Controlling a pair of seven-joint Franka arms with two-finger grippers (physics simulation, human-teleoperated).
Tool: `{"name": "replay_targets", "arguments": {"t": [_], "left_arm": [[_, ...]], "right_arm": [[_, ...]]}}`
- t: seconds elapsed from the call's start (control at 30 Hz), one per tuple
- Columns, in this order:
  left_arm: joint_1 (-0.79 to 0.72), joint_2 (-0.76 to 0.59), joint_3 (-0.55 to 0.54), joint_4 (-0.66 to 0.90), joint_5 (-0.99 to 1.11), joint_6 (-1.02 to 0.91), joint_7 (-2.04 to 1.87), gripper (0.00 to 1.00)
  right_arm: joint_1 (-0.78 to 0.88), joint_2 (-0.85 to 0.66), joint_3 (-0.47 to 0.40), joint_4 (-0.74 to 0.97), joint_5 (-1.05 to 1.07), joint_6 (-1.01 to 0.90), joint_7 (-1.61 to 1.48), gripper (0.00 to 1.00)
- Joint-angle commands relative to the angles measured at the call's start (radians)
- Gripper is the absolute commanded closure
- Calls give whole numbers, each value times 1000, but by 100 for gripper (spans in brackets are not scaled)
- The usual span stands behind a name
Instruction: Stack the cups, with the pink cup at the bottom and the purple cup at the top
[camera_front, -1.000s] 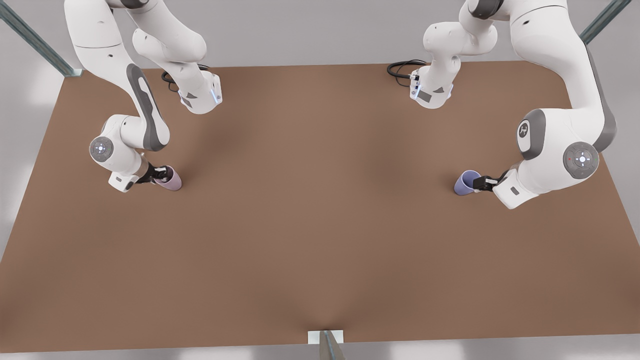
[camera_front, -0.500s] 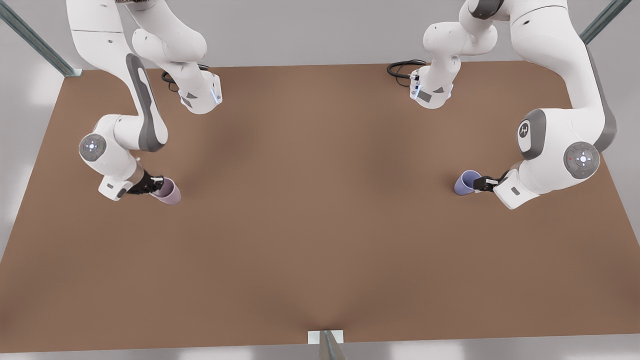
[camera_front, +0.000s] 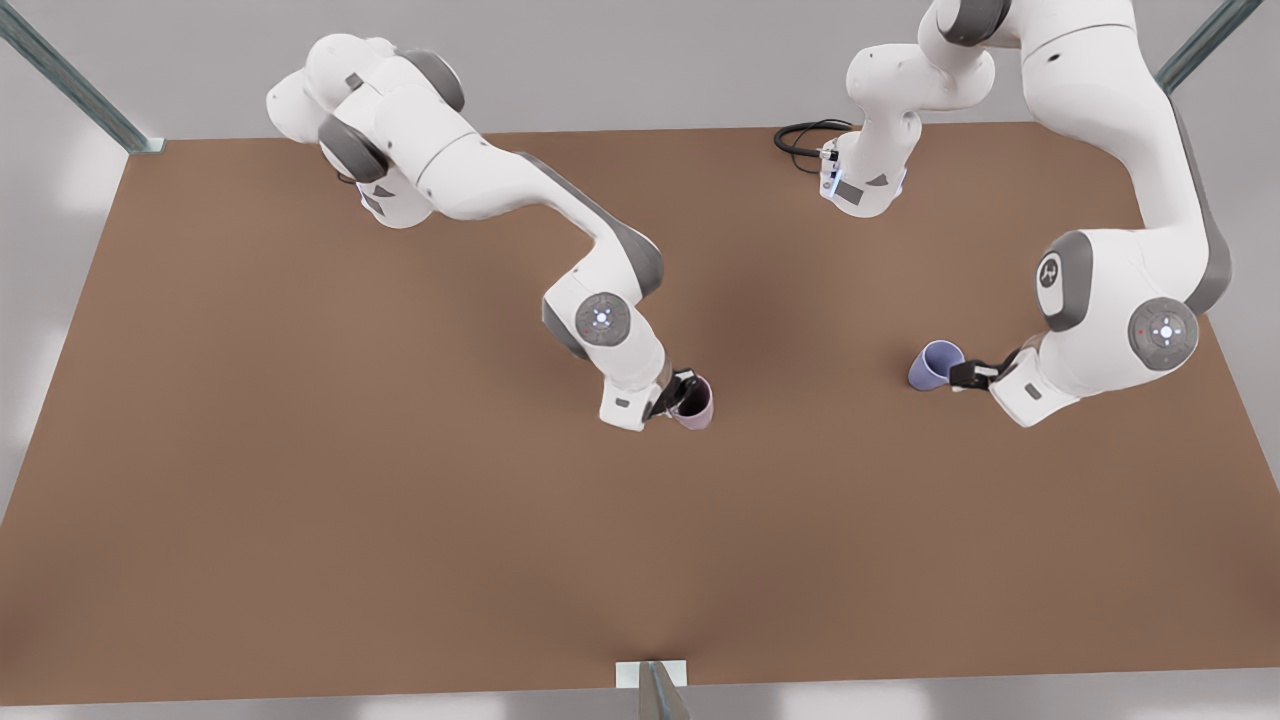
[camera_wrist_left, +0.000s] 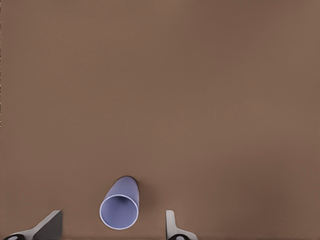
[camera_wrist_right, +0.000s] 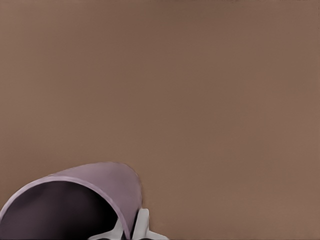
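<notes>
Brown table (camera_front: 400, 520), seen from above in the front view. Right gripper (camera_front: 682, 394) near table centre, slightly toward 4 o'clock; its jaws are clamped on the rim of the pink cup (camera_front: 694, 402), one finger inside the mouth and one outside the wall. In the right wrist view the pink cup (camera_wrist_right: 80, 202) sits hard against the camera, its dark mouth open toward it, and a pale fingertip (camera_wrist_right: 141, 225) presses the outer wall. Cannot tell whether its base touches the table. Left gripper (camera_front: 968, 375) at about 3 o'clock from centre, well apart from the right one, just beside the purple cup (camera_front: 935, 364). In the left wrist view the purple cup (camera_wrist_left: 120, 203) stands on the table between the two fingers (camera_wrist_left: 170, 225), clear space either side, so the jaws are spread wide and not touching it. The cups are well apart, purple at 3 o'clock from pink. Both arm bases stand along the table's 12 o'clock edge.
</notes>
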Motion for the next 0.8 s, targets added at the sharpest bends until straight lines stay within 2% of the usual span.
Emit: {"name": "replay_targets", "arguments": {"t": [0.0, 0.03, 0.07, 0.17, 0.27, 0.57, 0.63, 0.7, 0.77], "left_arm": [[0, -3, 7, -50, -1, 101, 11, 0], [-2, -28, 11, -127, -2, 170, 11, 0], [-2, -88, 11, -276, -2, 308, 11, 0], [0, -106, 14, -343, -2, 367, 20, 0], [-2, -140, 67, -457, -4, 457, 108, 0], [0, -129, 168, -650, -2, 680, 344, 0], [-2, -123, 187, -668, -2, 700, 385, 0], [-2, -121, 201, -696, -2, 736, 418, 0], [-2, -124, 202, -721, -2, 749, 419, 0]], "right_arm": [[41, 62, -44, 85, -23, -70, 899, 79], [60, 69, -47, 104, -23, -73, 910, 79], [64, 100, -50, 165, -23, -121, 925, 79], [73, 118, -69, 174, -24, -131, 930, 79], [78, 128, -72, 171, -26, -133, 931, 79], [113, 172, -98, 173, -24, -105, 939, 79], [113, 181, -96, 171, -24, -90, 953, 75], [113, 181, -96, 171, -23, -93, 956, 59], [113, 183, -96, 171, -23, -92, 956, 54]]}}
